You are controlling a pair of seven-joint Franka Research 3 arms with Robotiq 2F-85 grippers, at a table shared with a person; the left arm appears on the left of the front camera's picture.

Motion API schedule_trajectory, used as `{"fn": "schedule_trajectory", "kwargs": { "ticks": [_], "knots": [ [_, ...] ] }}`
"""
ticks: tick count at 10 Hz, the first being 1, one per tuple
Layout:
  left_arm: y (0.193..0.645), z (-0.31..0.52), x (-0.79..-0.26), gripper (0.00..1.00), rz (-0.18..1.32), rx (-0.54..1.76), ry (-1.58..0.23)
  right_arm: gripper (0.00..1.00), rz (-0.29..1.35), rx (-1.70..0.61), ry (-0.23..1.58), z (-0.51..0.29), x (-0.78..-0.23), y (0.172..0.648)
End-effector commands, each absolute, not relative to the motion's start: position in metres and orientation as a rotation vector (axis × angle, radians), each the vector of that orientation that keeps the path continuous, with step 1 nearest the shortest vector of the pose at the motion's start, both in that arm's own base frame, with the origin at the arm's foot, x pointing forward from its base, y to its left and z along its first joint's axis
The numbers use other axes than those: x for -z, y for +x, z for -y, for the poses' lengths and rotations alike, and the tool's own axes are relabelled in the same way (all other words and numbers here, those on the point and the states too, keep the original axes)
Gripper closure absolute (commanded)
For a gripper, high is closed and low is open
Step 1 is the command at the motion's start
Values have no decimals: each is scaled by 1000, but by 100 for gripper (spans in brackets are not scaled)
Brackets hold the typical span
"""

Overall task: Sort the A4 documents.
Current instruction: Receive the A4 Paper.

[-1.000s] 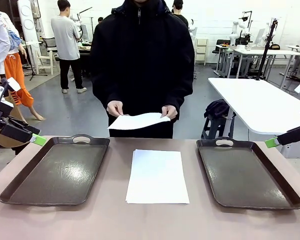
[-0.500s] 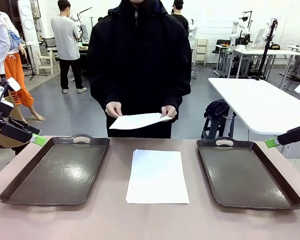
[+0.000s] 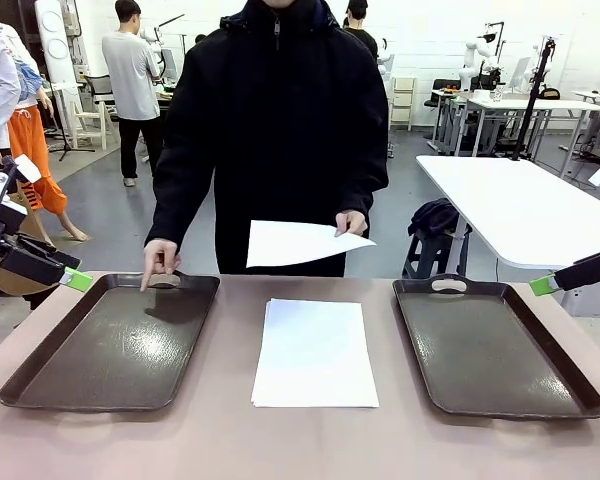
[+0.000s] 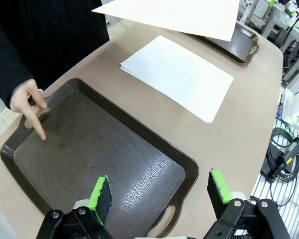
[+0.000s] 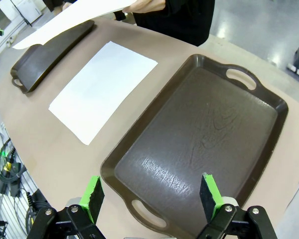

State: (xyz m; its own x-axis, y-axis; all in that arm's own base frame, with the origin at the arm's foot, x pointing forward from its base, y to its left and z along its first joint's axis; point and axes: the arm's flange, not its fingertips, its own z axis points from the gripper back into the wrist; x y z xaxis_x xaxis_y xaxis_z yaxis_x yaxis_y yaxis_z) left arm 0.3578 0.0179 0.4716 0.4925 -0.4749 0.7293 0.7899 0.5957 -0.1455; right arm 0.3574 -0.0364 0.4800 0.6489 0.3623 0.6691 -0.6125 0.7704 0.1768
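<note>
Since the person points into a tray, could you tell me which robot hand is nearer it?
Left. The left hand sits beside the pointed-at tray; the right hand sits beside the other tray, beyond the paper stack.

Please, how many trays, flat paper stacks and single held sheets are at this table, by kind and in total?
Dark brown trays: 2
Paper stacks lying flat: 1
Single sheets held up: 1
Total: 4
</note>
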Motion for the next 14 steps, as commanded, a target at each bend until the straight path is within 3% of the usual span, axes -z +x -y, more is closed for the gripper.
{"fn": "schedule_trajectory", "kwargs": {
  "ticks": [1,10,14],
  "knots": [
    [359,-20,-471,0,719,824,-521,0,658,-575,424,37,-479,358],
    [361,-20,-473,0,715,750,-496,0,658,-575,424,37,-479,358],
    [383,4,-463,0,673,613,-637,0,658,-575,424,37,-479,358]
  ]
}}
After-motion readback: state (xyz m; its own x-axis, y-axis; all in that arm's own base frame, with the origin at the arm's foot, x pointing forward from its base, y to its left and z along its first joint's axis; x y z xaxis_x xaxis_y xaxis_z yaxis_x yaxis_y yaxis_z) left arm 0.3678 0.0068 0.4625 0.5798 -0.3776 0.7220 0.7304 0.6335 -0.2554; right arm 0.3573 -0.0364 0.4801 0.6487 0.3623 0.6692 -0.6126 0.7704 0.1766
